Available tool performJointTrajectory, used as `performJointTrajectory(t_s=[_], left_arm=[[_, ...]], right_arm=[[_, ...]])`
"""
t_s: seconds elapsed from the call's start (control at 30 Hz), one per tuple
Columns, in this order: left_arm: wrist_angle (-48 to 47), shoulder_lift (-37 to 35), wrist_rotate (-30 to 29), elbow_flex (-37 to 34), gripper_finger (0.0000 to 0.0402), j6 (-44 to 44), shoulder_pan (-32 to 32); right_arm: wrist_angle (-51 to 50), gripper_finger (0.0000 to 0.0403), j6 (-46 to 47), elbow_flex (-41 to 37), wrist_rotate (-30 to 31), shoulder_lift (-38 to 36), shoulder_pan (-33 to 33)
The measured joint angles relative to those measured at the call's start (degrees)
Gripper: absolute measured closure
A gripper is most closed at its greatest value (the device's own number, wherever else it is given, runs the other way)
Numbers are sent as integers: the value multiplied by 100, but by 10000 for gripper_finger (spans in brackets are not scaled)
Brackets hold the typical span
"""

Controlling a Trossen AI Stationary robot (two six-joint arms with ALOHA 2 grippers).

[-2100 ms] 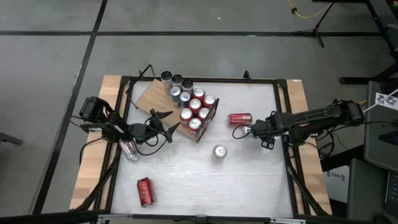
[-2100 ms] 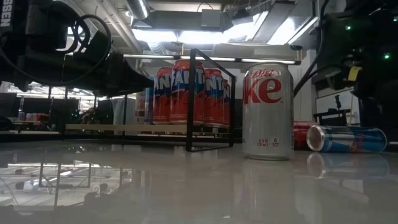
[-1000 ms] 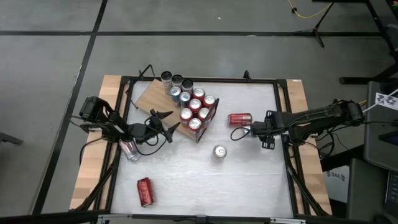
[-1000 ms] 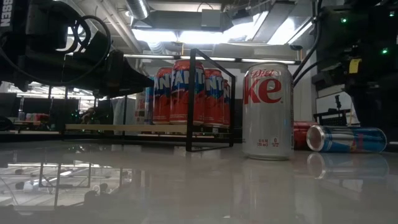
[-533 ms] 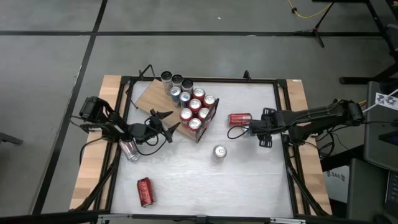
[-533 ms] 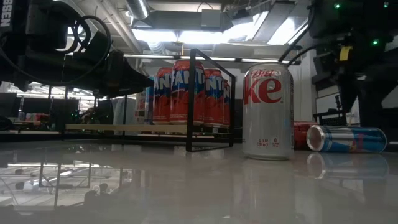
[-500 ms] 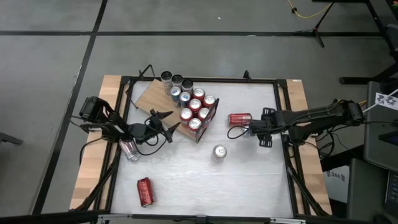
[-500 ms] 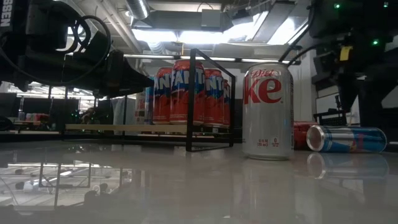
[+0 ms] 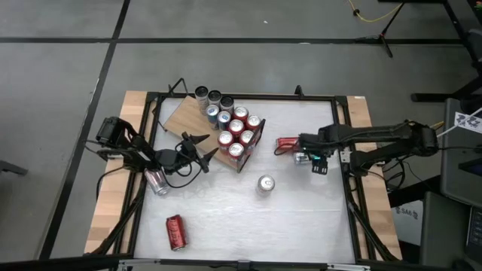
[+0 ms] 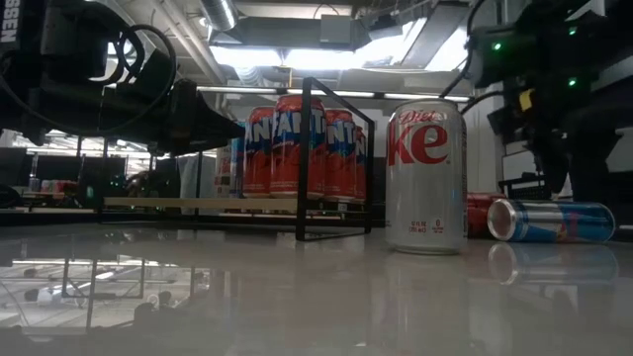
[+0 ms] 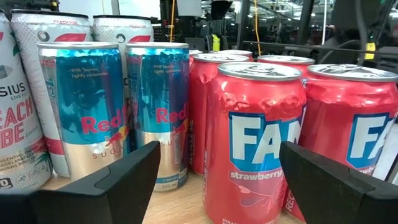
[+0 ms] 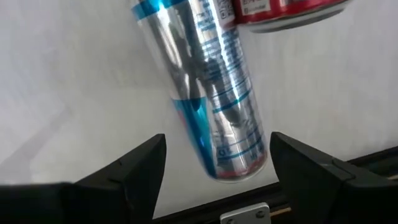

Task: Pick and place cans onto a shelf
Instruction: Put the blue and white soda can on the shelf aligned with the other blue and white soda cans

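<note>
White tabletop (image 9: 301, 218), wood side strips (image 9: 105, 218), grey floor (image 9: 241, 68) w/ dark lines

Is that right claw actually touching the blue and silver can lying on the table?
Apart. In the right wrist view the right gripper has its fingers open on either side of the lying blue-and-silver can, with white table showing between.
</note>
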Motion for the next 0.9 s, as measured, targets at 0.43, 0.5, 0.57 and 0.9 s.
performJointTrajectory(t_s=[0.43,0.5,0.57,0.9], left_arm=[[0,-2,-24,0,76,2,0],[0,-2,-23,0,76,2,-2],[0,-2,-22,0,76,2,0],[0,-2,-22,0,76,9,0]], right_arm=[[174,125,-1037,-7,-54,678,-322],[185,125,-1036,-7,-54,790,-320],[248,125,-1037,-7,-39,904,-322],[641,125,-1028,-11,12,1396,-322]])
